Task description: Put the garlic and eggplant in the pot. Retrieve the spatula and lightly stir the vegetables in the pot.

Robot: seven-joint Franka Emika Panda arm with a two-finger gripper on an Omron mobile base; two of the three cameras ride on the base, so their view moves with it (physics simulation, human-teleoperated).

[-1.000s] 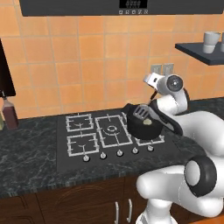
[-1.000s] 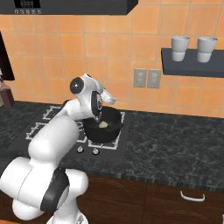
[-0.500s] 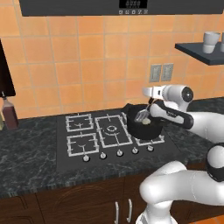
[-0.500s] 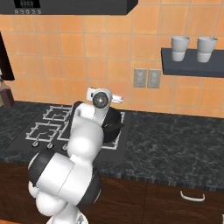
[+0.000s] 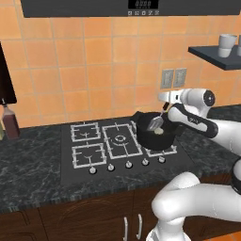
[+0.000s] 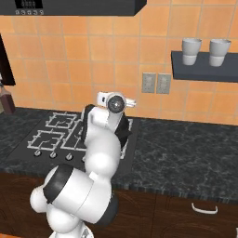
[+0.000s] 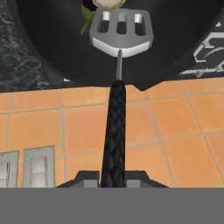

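Gripper [image 7: 113, 178] at bottom center clenched on spatula [image 7: 119, 52] handle, slotted head over black pot [image 7: 52, 48] beside garlic [image 7: 107, 3], top center.

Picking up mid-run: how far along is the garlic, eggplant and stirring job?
Done: garlic lies in the pot, beside something green and dark, likely the eggplant. In hand: gripper shut on the spatula, its head over the vegetables. Left: the light stirring.

Kitchen surroundings by the stove
Two pale cups [image 6: 205, 51] stand on a dark wall shelf [image 6: 204, 73]; two outlets [image 6: 155, 83] sit on orange tiles; a brown bottle [image 5: 10, 123] stands on the dark desk [image 5: 33, 169]
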